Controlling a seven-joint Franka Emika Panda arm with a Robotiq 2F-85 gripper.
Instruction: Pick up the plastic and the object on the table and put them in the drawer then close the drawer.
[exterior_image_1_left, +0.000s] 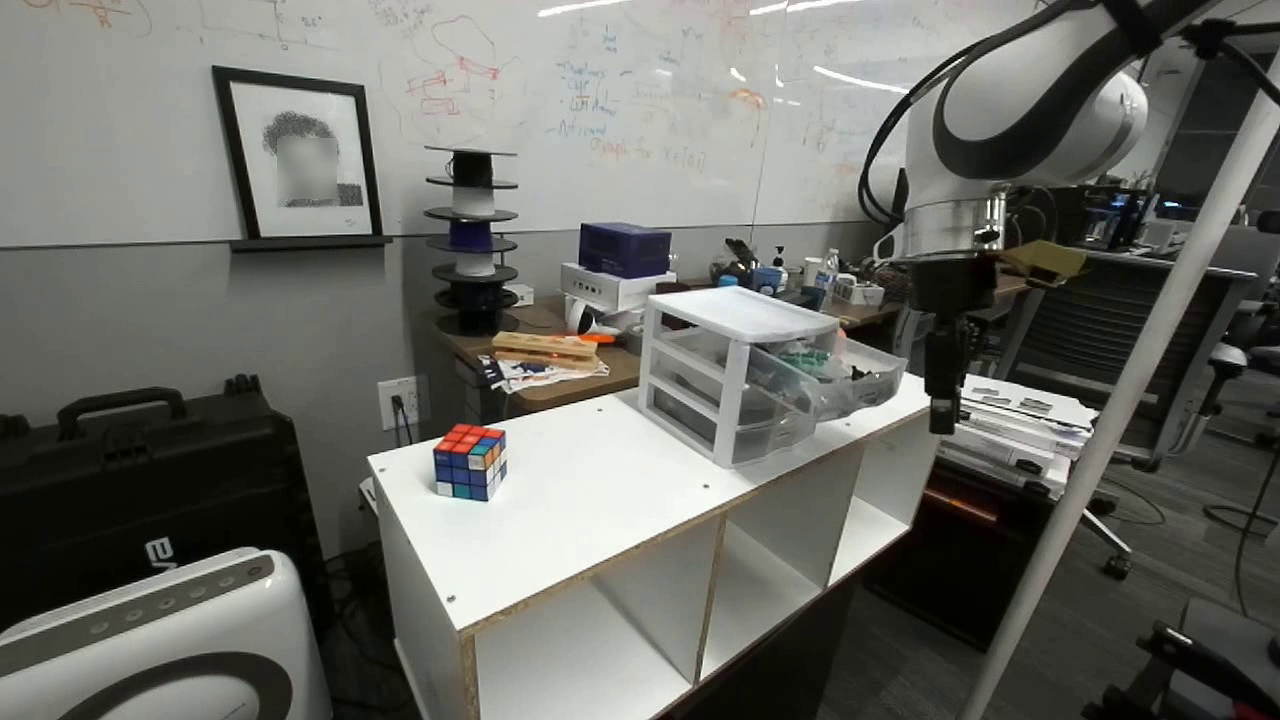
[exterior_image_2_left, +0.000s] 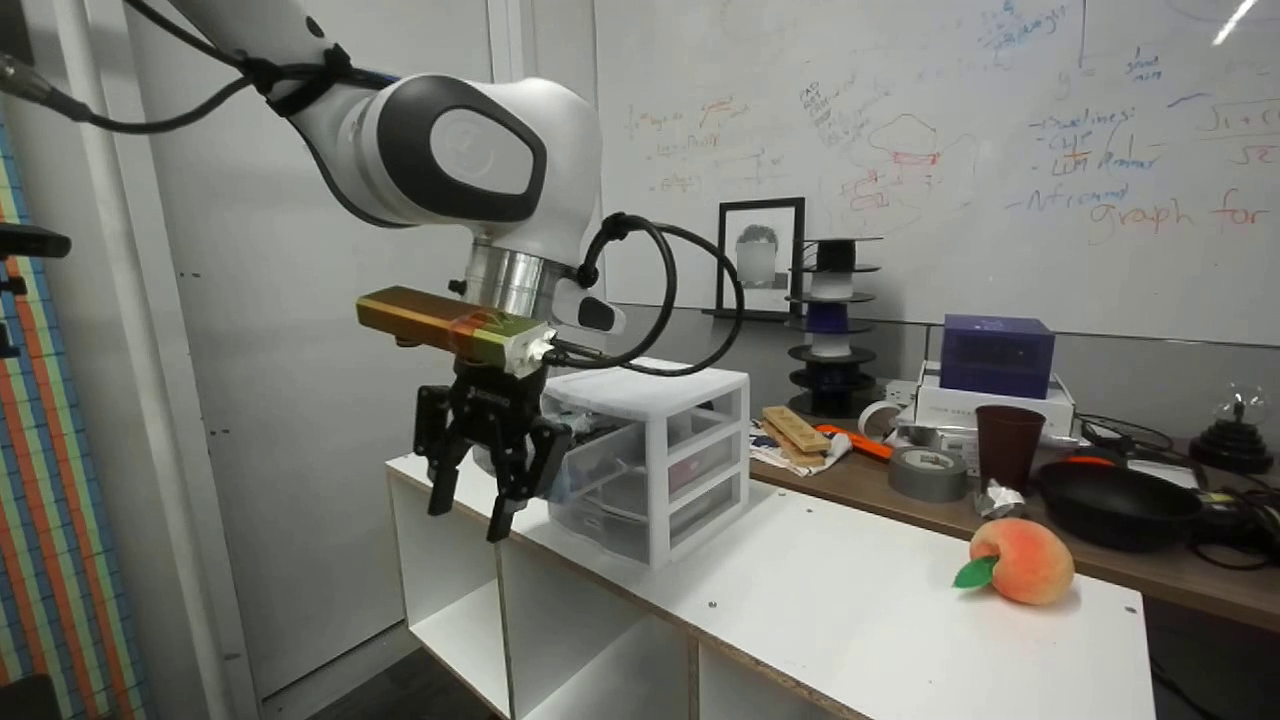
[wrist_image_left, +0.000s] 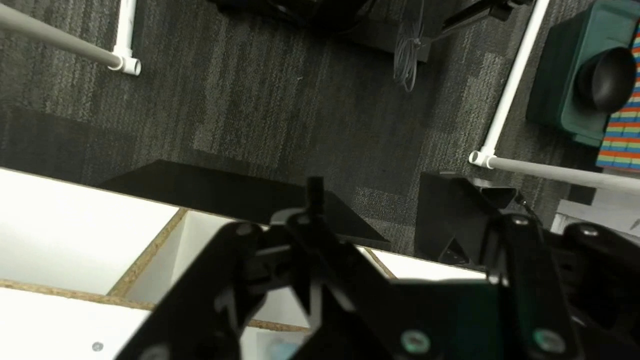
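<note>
On the white table (exterior_image_1_left: 560, 520), a Rubik's cube (exterior_image_1_left: 470, 462) sits near the left end in an exterior view. In an exterior view, an orange peach with a green leaf (exterior_image_2_left: 1030, 562) sits near the right end of the table (exterior_image_2_left: 830, 610). The small chest stands on the table with its top translucent drawer (exterior_image_1_left: 865, 385) pulled out; green and clear plastic-looking items lie inside. The drawer front (exterior_image_2_left: 600, 465) is partly hidden behind the gripper. My gripper (exterior_image_2_left: 468, 515) is open and empty, beside the drawer's open end, above table height. It also shows edge-on (exterior_image_1_left: 942, 415).
The chest's white frame (exterior_image_1_left: 735, 400) rises above the tabletop. A brown desk (exterior_image_2_left: 910, 500) behind holds tape, a cup and a black pan (exterior_image_2_left: 1118, 500). A white pole (exterior_image_1_left: 1130, 390) stands near the arm. Cubby openings (wrist_image_left: 65, 235) and dark floor show in the wrist view.
</note>
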